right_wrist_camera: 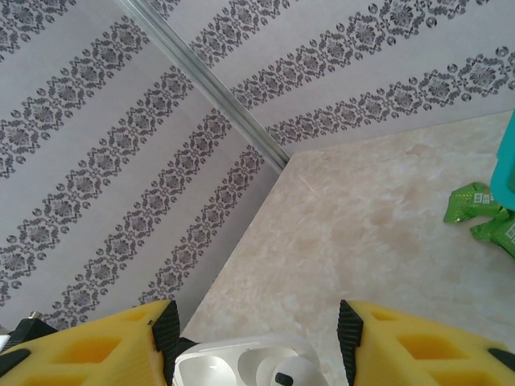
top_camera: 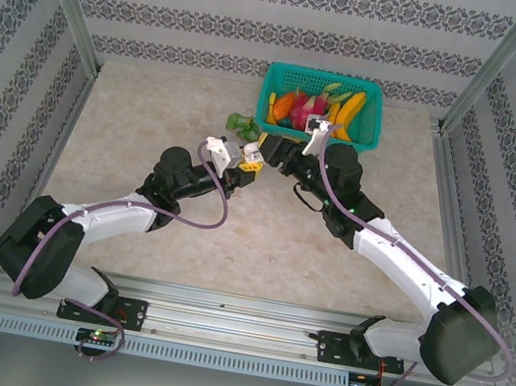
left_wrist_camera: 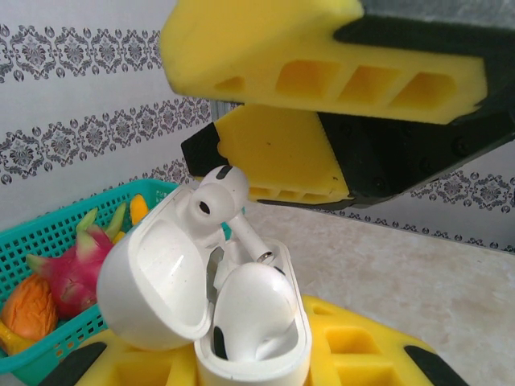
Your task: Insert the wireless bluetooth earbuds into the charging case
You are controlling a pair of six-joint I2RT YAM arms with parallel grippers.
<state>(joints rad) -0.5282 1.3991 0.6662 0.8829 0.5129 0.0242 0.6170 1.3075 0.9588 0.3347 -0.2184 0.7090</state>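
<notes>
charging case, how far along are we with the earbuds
Done: the white charging case is open and clamped in the left tool, with one white earbud seated inside. In hand: a second white earbud stands stem-down at the other slot, its head sticking up by the lid, with the right tool open just above it. Left: press that one fully home.

Small, rounded, glossy white case (left_wrist_camera: pixel 241 374), open, lid hinged back to the left with its hollow inside showing. Gripped low between the yellow left fingers (left_wrist_camera: pixel 362 346), mouth upward. Seated in the near well, one white bud (left_wrist_camera: pixel 253 310), smooth rounded back up. Behind it, tilted, a second bud (left_wrist_camera: pixel 216 195), also white: stem down in the far well, head with its dark opening standing clear above the rim, close to the lid's edge.
</notes>
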